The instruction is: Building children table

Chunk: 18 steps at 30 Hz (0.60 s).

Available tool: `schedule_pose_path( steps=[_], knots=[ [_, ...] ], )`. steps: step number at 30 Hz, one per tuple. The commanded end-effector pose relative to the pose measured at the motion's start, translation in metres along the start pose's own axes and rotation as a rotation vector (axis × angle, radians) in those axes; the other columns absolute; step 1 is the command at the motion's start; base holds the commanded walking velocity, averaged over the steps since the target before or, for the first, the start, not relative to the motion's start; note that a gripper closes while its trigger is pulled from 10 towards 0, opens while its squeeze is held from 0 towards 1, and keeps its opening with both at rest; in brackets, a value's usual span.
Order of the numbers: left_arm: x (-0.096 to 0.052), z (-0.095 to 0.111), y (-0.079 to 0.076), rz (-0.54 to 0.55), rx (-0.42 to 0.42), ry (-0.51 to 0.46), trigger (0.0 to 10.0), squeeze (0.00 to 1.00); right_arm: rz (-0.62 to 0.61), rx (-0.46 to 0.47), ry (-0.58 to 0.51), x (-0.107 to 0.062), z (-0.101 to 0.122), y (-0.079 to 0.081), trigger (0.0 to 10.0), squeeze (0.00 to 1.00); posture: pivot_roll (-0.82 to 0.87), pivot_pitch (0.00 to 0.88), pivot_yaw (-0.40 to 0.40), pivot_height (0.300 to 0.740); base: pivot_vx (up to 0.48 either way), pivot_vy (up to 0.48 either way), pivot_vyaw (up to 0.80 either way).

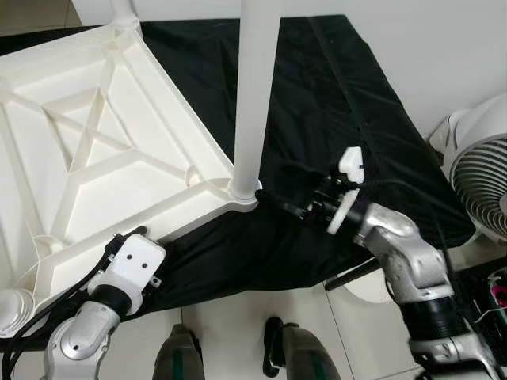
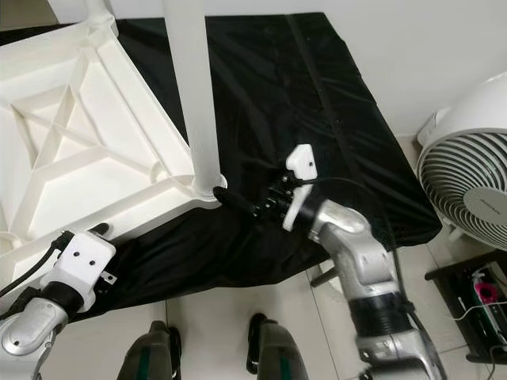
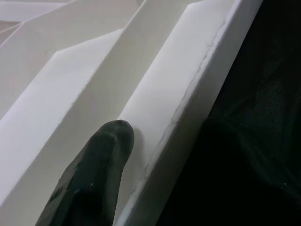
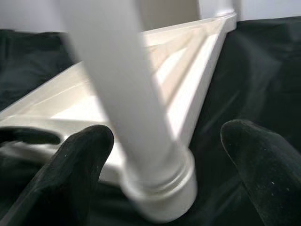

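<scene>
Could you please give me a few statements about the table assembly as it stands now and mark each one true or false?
1. The white tabletop lies underside up on the black cloth. True.
2. The right tool is clamped shut on the table leg. False: its fingers stand open on either side of the leg's base.
3. The leg stands upright in a corner socket of the tabletop. True.
4. The left tool is at the tabletop's near edge. True.
5. A fan stands on the robot's left. False: it is on the right.
</scene>
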<state>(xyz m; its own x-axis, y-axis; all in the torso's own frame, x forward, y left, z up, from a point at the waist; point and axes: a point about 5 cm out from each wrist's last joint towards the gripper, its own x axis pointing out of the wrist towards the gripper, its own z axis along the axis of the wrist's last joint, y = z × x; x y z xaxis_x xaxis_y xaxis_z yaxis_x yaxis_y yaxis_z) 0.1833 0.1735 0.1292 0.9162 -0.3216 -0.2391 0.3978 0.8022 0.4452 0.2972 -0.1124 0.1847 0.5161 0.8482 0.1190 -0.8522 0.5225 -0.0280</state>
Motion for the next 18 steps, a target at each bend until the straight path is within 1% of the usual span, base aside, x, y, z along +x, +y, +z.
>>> schedule_pose_path(
  steps=[1,2,4,5,7,8,9,11,14,15,17,18],
  knots=[
    [-0.001,-0.002,-0.015,-0.158,-0.021,0.036,10.0,0.00,-0.023,-0.003,0.007,0.004,-0.004,-0.004,10.0,0.00,0.16,0.200,-0.024,0.740,0.000,0.000,0.00],
    [-0.001,-0.002,-0.015,-0.158,-0.021,0.036,10.0,0.00,-0.023,-0.003,0.007,0.004,-0.004,-0.004,10.0,0.00,0.16,0.200,-0.024,0.740,0.000,0.000,0.00],
    [-0.001,0.004,-0.020,-0.211,-0.039,0.032,10.0,0.00,-0.020,0.002,0.005,0.017,-0.007,-0.008,10.0,0.00,0.16,0.209,-0.028,0.740,0.000,0.000,0.00],
    [-0.001,0.004,-0.020,-0.211,-0.039,0.032,10.0,0.00,-0.020,0.002,0.005,0.017,-0.007,-0.008,10.0,0.00,0.16,0.209,-0.028,0.740,0.000,0.000,0.00],
    [0.001,0.010,-0.024,-0.256,-0.049,0.025,10.0,0.00,-0.004,-0.005,0.015,0.030,-0.009,-0.013,10.0,0.00,0.16,0.215,-0.032,0.740,0.000,0.000,0.00],
    [0.002,0.012,-0.025,-0.266,-0.056,0.019,10.0,0.00,0.003,-0.010,0.020,0.034,-0.009,-0.016,10.0,0.00,0.16,0.216,-0.033,0.740,0.000,0.000,0.00],
    [0.002,0.012,-0.025,-0.266,-0.056,0.019,10.0,0.00,0.003,-0.010,0.020,0.034,-0.009,-0.016,10.0,0.00,0.16,0.216,-0.033,0.740,0.000,0.000,0.00],
    [0.005,0.020,-0.028,-0.296,-0.072,0.003,10.0,0.00,0.007,-0.018,0.026,0.046,-0.008,-0.022,10.0,0.00,0.16,0.220,-0.034,0.740,0.000,0.000,0.00],
    [0.007,0.022,-0.029,-0.302,-0.079,-0.002,10.0,0.00,0.011,-0.022,0.029,0.051,-0.007,-0.023,10.0,0.00,0.15,0.222,-0.035,0.740,0.000,0.000,0.00],
    [0.008,0.024,-0.030,-0.305,-0.083,-0.003,10.0,0.00,0.014,-0.026,0.030,0.054,-0.007,-0.025,10.0,0.00,0.15,0.223,-0.036,0.740,0.000,0.000,0.00],
    [0.014,0.031,-0.034,-0.313,-0.095,-0.026,10.0,0.00,-0.012,-0.040,0.033,0.068,-0.004,-0.031,10.0,0.00,0.15,0.227,-0.039,0.740,0.000,0.000,0.00],
    [0.014,0.031,-0.034,-0.313,-0.095,-0.026,10.0,0.00,-0.012,-0.040,0.033,0.068,-0.004,-0.031,10.0,0.00,0.15,0.227,-0.039,0.740,0.000,0.000,0.00]
  ],
)
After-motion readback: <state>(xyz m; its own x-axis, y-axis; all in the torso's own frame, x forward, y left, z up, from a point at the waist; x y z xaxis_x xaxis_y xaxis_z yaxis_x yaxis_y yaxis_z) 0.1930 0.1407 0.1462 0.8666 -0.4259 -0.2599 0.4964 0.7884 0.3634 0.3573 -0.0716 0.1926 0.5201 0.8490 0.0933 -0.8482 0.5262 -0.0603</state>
